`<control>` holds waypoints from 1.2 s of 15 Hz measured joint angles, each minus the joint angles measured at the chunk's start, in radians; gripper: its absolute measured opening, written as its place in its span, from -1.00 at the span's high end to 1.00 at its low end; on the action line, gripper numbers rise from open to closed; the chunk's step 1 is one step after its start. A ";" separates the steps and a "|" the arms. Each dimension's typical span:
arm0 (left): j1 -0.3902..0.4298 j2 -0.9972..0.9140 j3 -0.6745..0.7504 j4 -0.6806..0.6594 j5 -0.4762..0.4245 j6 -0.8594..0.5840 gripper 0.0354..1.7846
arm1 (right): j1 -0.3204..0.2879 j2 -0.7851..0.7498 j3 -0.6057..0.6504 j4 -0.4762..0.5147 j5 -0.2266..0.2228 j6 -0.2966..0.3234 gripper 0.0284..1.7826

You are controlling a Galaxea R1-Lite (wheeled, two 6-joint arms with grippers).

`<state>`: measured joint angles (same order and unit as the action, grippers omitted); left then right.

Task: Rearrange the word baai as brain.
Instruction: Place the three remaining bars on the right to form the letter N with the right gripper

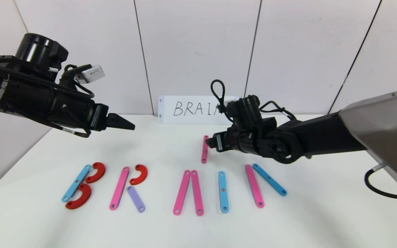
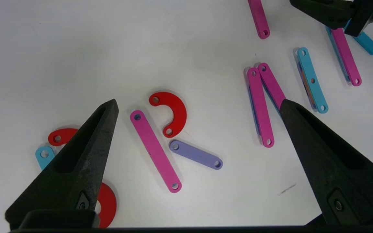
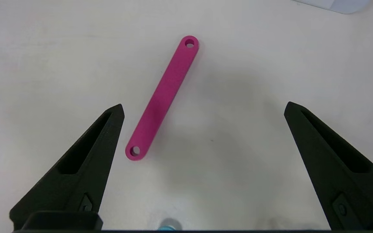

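Flat plastic letters lie in a row on the white table point(image 1: 198, 230). A blue strip point(image 1: 76, 182) with two red curves point(image 1: 95, 172) forms a B. A pink strip point(image 2: 155, 151), a red curve point(image 2: 173, 111) and a purple strip point(image 2: 195, 154) form an R. Two leaning pink strips point(image 1: 189, 192) come after it, then an upright blue strip point(image 1: 223, 191), then a pink strip point(image 1: 254, 186) joined to a blue strip point(image 1: 269, 184). A loose pink strip point(image 3: 162, 98) lies behind the row. My right gripper point(image 3: 205, 105) hovers open just beside it. My left gripper point(image 2: 199, 103) hangs open above the R.
A white card point(image 1: 195, 109) with handwritten BRAIN stands against the back wall, partly covered by the right arm's cable. The right arm reaches in across the table's right side. The table's left edge runs near the B.
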<state>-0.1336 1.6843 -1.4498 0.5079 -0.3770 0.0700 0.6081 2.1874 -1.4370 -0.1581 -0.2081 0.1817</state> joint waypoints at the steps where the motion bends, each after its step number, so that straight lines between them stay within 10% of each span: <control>1: 0.000 0.000 0.000 0.000 0.000 0.000 -0.95 | 0.011 0.025 -0.029 0.007 -0.007 0.003 -0.94; 18: 0.000 -0.001 0.000 0.001 -0.003 0.000 -0.95 | 0.037 0.230 -0.201 0.010 -0.010 0.015 -0.93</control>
<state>-0.1336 1.6832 -1.4498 0.5094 -0.3800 0.0700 0.6455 2.4179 -1.6377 -0.1477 -0.2179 0.1966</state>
